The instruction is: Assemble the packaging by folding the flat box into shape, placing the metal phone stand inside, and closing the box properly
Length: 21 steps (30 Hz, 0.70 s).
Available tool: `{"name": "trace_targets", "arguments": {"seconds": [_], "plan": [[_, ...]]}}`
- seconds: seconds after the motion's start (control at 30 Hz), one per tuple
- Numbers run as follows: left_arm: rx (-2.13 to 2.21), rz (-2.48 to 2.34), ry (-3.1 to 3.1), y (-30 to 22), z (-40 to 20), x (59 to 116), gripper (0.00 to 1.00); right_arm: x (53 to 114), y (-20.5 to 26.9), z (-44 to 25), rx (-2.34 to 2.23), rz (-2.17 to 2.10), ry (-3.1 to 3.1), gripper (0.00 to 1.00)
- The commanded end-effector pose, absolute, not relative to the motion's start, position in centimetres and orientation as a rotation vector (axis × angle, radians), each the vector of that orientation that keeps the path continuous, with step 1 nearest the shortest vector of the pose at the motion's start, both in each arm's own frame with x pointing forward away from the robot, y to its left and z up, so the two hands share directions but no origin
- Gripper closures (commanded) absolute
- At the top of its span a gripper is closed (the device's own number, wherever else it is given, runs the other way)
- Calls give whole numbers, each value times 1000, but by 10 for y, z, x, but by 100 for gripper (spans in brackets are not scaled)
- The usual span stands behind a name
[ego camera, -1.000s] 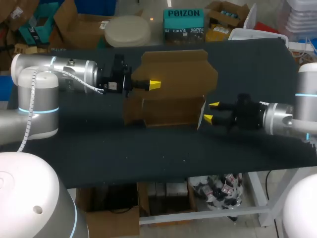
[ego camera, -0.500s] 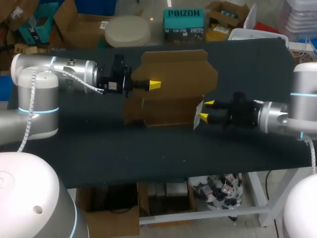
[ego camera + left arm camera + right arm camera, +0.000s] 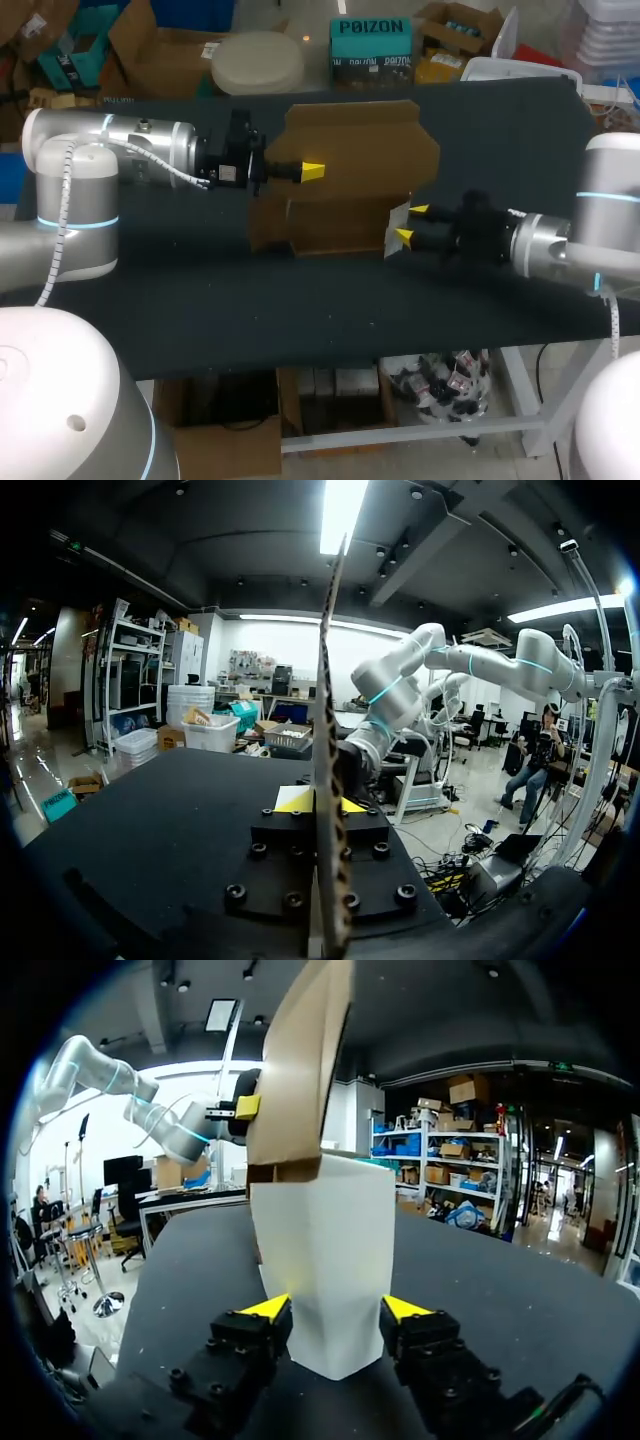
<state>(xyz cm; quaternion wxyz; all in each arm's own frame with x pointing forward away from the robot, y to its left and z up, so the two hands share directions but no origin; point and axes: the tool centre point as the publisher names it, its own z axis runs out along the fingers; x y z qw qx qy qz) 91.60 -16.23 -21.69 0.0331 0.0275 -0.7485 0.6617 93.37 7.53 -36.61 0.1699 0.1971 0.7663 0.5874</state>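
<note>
On the table, the left jaws clamp the half-folded box (image 3: 350,150).

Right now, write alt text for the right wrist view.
The box's white flap stands upright between the right claw's open yellow-tipped fingers, over a dark table. The brown rest of the box rises above it, and beyond, the left claw grips its edge.

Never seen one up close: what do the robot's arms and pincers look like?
Both the left arm and right arm are thick, rounded silver-white tubes with glowing light-blue rings at the joints. A white coiled cable runs along the left one. The left gripper and right gripper are black blocks, each ending in two bright yellow fingertips.
</note>
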Motion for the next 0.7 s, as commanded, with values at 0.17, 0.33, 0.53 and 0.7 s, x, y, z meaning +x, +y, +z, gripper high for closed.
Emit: {"name": "trace_targets", "arguments": {"seconds": [0.17,0.33,0.53,0.7], "plan": [[82,2035,-2300,-163,-219,916,100,933,77,-367,621,1661,2106,42],[82,2035,-2300,-163,-219,916,100,934,75,-369,670,1657,2068,45],[82,2035,-2300,-163,-219,916,100,939,78,-370,712,1652,2039,44],[82,2035,-2300,-163,-219,916,100,943,83,-370,742,1638,2018,44]]}}
